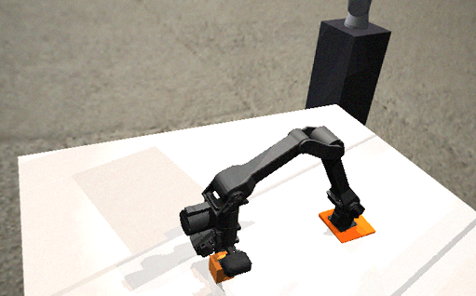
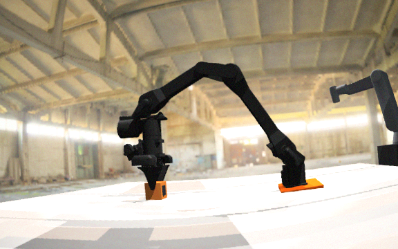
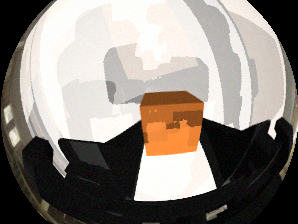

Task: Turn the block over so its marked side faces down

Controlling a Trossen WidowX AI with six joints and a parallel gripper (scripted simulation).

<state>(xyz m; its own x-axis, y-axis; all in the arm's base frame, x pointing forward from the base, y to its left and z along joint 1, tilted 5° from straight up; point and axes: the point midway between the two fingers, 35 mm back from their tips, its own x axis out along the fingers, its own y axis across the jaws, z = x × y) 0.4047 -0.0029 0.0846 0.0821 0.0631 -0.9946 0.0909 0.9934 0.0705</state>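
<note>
Lower left in the exterior view, the half-open gripper straddles an orange block, partly hidden behind a finger.

- Block on the bench, between the gripper's fingers.
- Plate under the arm, nearer the bench's right edge in the top view.
- Pedestal behind the bench's far corner.
</note>
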